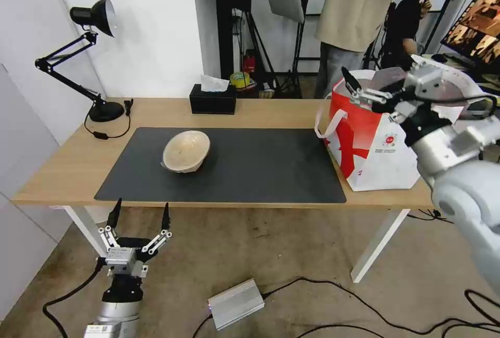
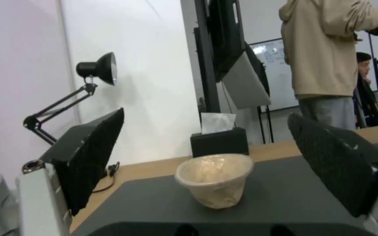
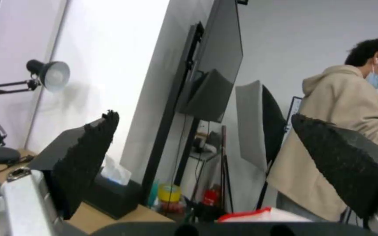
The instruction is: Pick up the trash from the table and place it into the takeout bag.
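- The table (image 1: 260, 114), a long light-wood desk on white legs, is being covered across its middle by a large dark grey mat (image 1: 250, 166).
- The shallow beige bowl (image 1: 186, 151) is being carried by the mat, toward the mat's left end, upright on its base with the opening facing upward. In the left wrist view the same bowl (image 2: 214, 179) is being framed between the two pads.
- The takeout bag (image 1: 375, 145) is being supported at the right end of the table, just past the mat's right edge, with a white loop handle hanging over its left side.
- The right gripper (image 1: 359, 88) is being held above the bag's open top, with its fingers spread and nothing between them; the pads (image 3: 88, 154) are seen well apart.
- The left gripper (image 1: 139, 215) is being held below the table's front edge, near the front-left leg, fingers pointing upward and spread, with nothing gripped.
- A black tissue box (image 1: 212, 99) is being kept at the table's back edge, near the middle.
- A black desk lamp (image 1: 88, 57) is being kept at the back-left corner, its cord lying on the wood.
- A silver box (image 1: 235, 302) and black cables are being left on the floor beneath the table.
- White walls and stands are being seen behind the table.
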Motion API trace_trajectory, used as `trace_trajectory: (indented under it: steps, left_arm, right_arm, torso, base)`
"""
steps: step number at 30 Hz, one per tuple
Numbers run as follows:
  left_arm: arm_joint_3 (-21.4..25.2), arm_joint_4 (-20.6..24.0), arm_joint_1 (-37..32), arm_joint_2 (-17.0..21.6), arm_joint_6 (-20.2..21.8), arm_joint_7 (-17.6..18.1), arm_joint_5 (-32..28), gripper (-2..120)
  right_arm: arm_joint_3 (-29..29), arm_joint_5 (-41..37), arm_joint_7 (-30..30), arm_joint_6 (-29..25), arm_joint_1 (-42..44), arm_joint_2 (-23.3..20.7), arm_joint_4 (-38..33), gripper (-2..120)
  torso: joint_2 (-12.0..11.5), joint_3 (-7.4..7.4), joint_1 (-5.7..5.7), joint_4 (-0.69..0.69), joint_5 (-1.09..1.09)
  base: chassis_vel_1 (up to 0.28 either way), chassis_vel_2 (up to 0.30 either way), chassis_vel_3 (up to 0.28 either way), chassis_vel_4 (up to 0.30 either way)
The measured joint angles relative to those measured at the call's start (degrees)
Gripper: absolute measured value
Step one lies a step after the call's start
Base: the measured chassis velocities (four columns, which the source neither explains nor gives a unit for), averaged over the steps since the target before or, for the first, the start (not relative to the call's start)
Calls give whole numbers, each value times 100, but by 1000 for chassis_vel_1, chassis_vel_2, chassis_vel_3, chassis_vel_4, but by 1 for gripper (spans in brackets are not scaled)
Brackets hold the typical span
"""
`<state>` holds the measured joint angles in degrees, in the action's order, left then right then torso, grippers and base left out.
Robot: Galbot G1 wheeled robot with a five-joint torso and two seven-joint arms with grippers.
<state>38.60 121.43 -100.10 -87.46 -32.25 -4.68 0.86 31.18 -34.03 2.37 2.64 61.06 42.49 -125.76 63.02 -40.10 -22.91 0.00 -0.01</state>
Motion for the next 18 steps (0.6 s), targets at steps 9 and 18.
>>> trace_trajectory:
  steps: [9,18]
  left_arm:
    - [-33,30,-29,0,3,-1,38,100]
    - [-85,34,-35,-17,4,-2,64,100]
  right_arm:
    - [285,668,-243,-311,1180,669,-273,100]
    - [263,1165,-362,-616,1890,1210,-429,100]
  torso:
    - [0,0,0,0,1]
    - [0,0,0,-1,1]
  base:
    - [0,0,0,0]
    - [0,0,0,0]
